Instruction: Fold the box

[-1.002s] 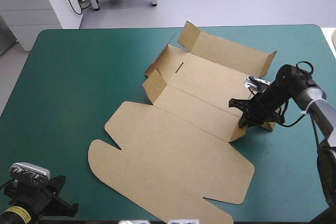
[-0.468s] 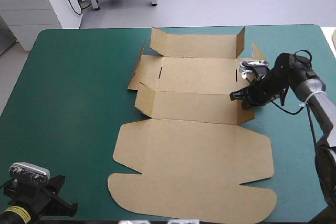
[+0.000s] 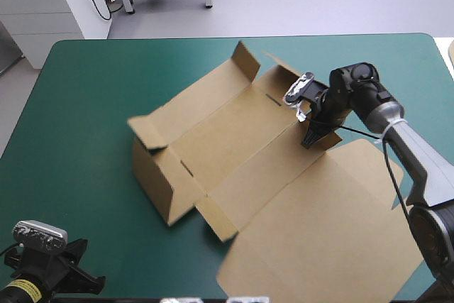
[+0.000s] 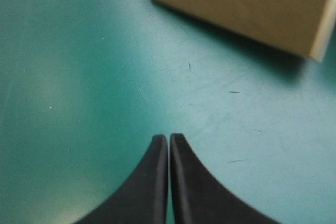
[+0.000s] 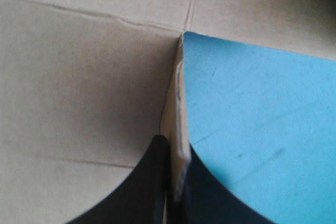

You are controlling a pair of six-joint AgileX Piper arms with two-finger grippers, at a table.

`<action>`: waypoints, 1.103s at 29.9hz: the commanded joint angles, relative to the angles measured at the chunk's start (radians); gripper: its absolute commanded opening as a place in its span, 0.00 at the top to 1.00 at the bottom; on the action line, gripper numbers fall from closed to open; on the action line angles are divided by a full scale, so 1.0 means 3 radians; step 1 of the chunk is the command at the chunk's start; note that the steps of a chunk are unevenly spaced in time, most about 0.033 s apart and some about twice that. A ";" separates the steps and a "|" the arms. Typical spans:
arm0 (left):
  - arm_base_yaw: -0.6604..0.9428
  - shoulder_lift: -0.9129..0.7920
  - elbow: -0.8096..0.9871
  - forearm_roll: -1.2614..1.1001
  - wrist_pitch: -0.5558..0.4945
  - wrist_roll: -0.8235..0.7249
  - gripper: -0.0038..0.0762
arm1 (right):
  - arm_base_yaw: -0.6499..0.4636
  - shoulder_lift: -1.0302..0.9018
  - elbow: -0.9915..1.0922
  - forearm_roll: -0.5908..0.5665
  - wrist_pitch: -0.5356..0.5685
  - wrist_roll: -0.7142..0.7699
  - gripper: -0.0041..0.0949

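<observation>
the brown box sits mid-table on the teal-green cover, walls half raised, its lid cut off at the near edge, while the right gripper pinches a side flap, likely to steer it, the contact hidden by the arm, and the left gripper waits closed and empty.

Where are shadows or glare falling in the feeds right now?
Left wrist view: the box throws a dark shadow onto the table cover ahead of the left end effector; a pale sheen lies off to one side. High view: even light, the box's raised outer wall shaded. Right wrist view: no glare at the right end effector.
</observation>
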 commanded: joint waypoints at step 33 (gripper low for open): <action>-0.0017 0.0052 -0.0073 0.0019 -0.0052 -0.0030 0.96 | 0.1249 0.0170 -0.0703 0.0217 -0.1035 -0.1435 0.98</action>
